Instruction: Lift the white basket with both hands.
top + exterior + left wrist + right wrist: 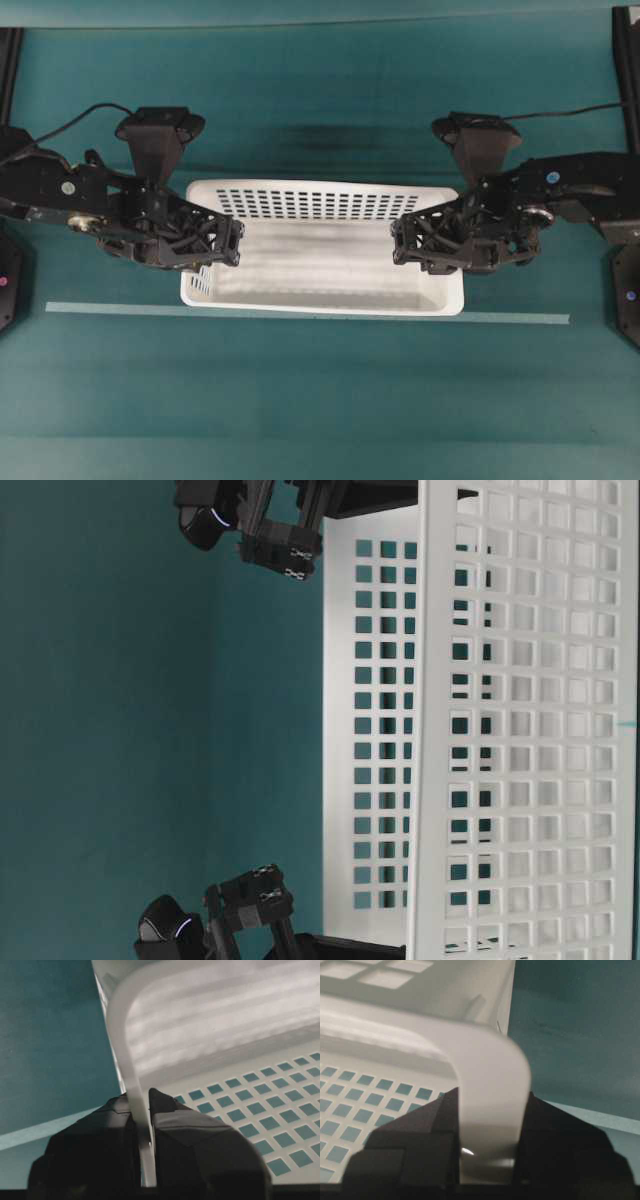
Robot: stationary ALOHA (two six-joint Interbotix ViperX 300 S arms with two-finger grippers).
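White basket (330, 262), large and perforated, spanning the gap between the two sets of jaws, one short end wall in each. Whether it is still resting on the teal bench (320, 400) or already raised off it cannot be told; nor can any exact clearance. Left gripper (142, 1125): jaws pinched shut on the thin rim of the near end wall, one finger outside, one inside, rim running straight up between them. Right gripper (490, 1135): jaws closed on the broad rolled lip at the opposite end, held wider apart by that thicker section, finger bodies flanking it on both sides. Pale tape line (300, 313) on the bench just below the basket's front edge in the overhead view. For doing the lift well: raise both ends at the same rate so the floor stays level; keep the span between the jaws constant, neither stretching nor squeezing the flexible plastic; hold the pinch firm, since a thin rim could slide out under tilt; avoid twisting either wrist.
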